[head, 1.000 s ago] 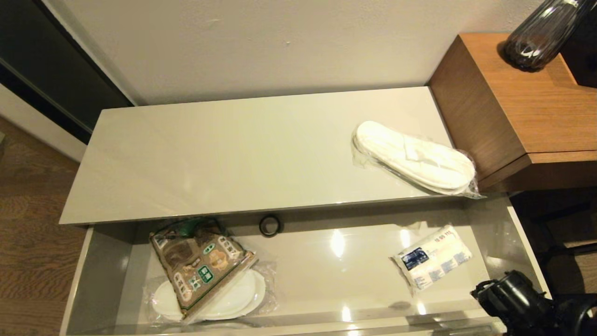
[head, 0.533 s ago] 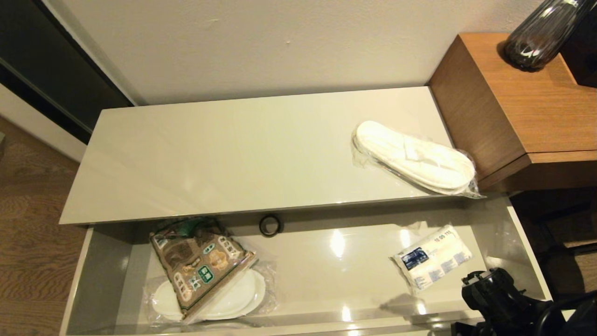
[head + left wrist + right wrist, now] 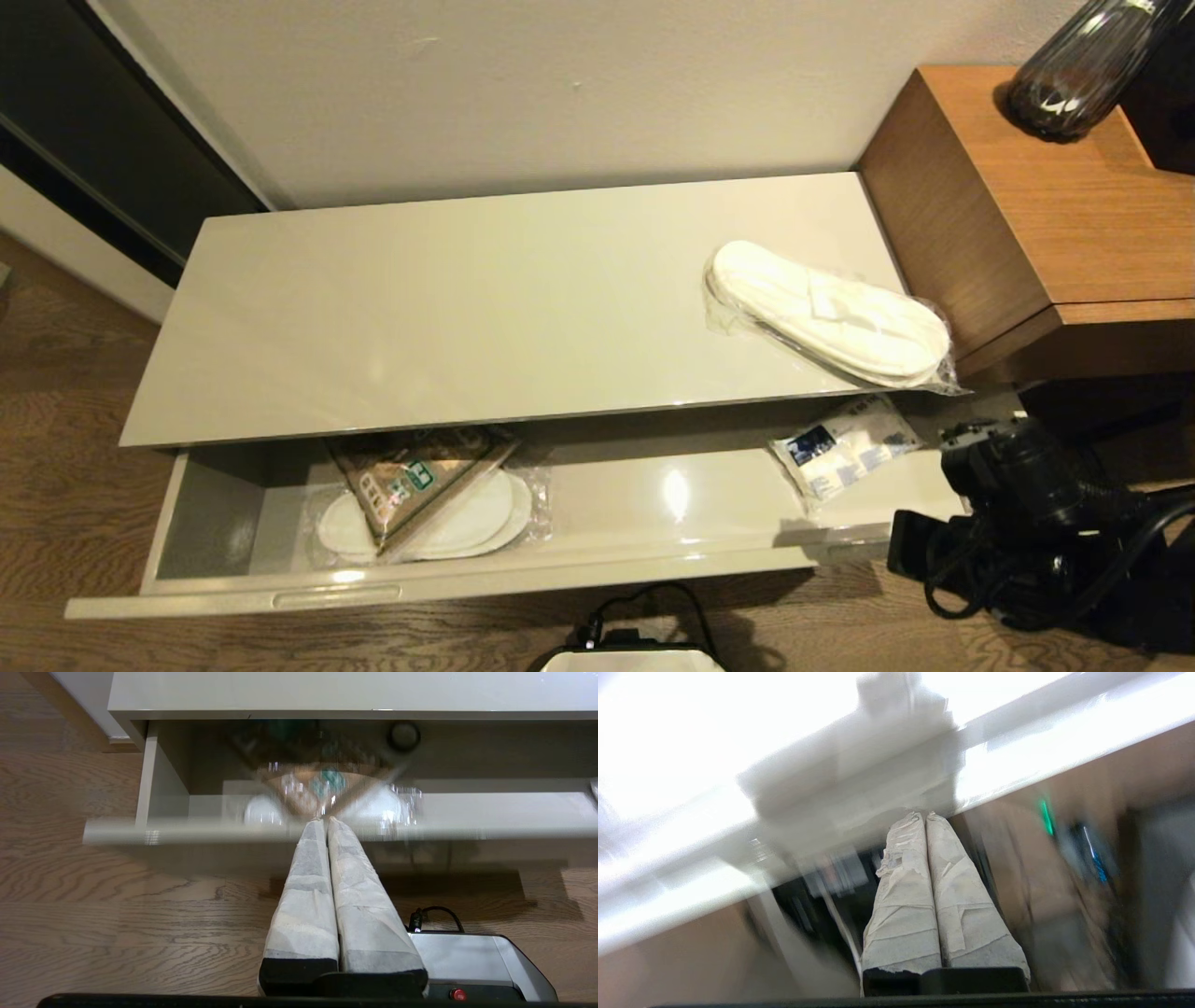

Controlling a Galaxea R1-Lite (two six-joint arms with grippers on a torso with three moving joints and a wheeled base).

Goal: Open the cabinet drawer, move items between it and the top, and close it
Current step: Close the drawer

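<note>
A: How far along is this?

B: Late, I'd judge. The cabinet drawer [image 3: 467,574] is only partly out, most of it under the top [image 3: 467,308]. One pack of wrapped slippers [image 3: 826,313] lies on the top's right end, by the wooden side table [image 3: 1036,205]. Inside the drawer, the snack bag [image 3: 420,471] lies on a second slipper pack [image 3: 448,523] at the left, and the tissue pack [image 3: 840,446] sits at the right, just in front of the top's edge. What's left looks like pushing the drawer fully shut.

A: And the arms?

B: The right gripper [image 3: 925,815] is at the drawer's right end with its jaws pressed together, holding nothing. The left gripper [image 3: 325,820] hangs parked low in front of the drawer, jaws likewise closed and empty.

A: Anything unclear?

B: The tape roll [image 3: 404,735] shows only as a dark round shape deep under the top in the left wrist view. The right wrist view is smeared, so I can't tell whether those fingertips touch the drawer front.
</note>
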